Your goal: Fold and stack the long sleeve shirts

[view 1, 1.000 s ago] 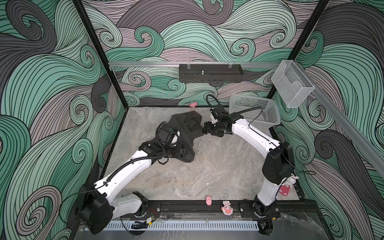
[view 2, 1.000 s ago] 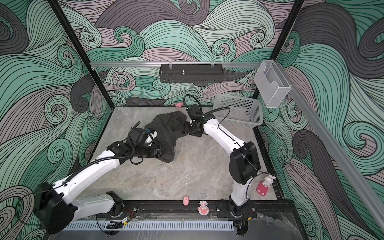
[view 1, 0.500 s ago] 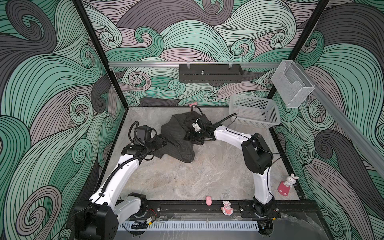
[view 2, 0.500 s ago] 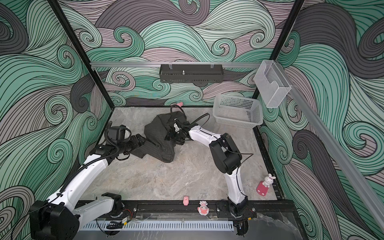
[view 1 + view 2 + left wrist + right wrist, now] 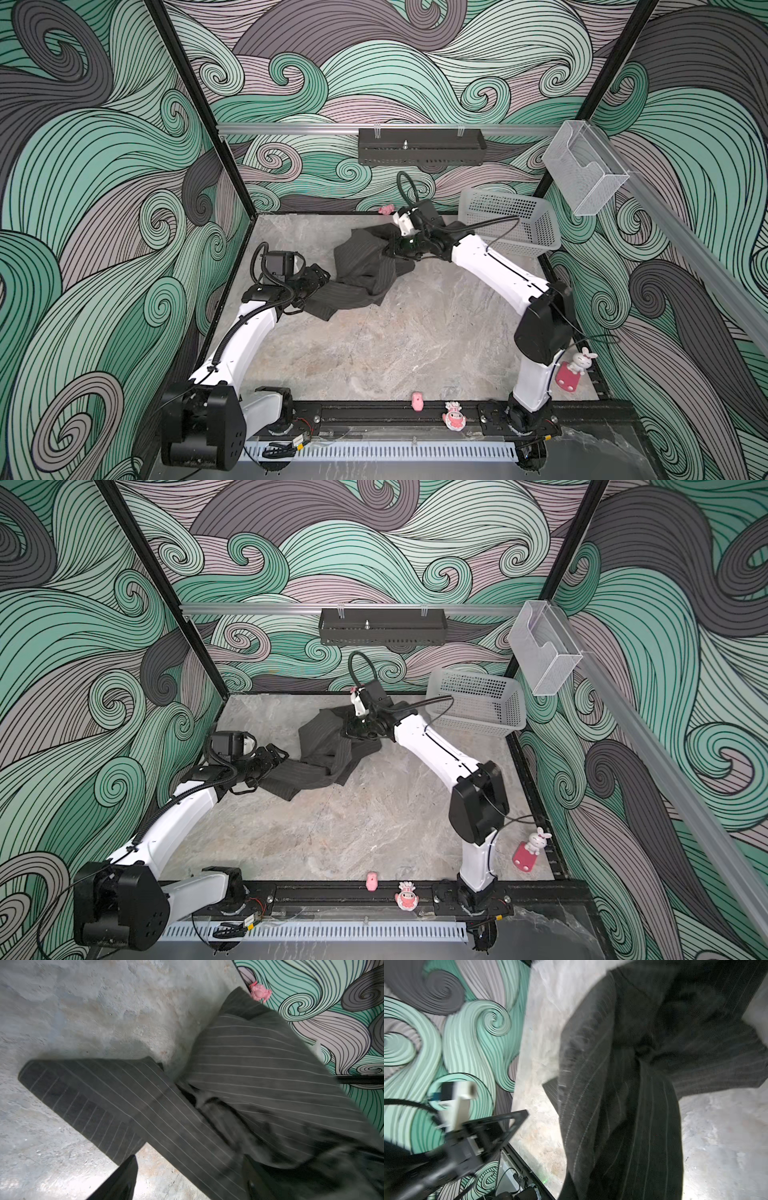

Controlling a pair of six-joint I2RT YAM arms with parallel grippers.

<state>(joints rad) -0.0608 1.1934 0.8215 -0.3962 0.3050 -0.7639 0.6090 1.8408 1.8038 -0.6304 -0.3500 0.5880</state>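
On shirt, right hand closed

The shirt lies on the table's far half. The left gripper sits at its near-left end, the right gripper at its far-right side. The basket stands right of it, in the far-right corner.

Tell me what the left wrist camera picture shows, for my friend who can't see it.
A dark grey shirt with thin pale stripes lies crumpled across a grey stone-look table, one sleeve stretching out. A small pink toy sits by the swirly green wall behind it.
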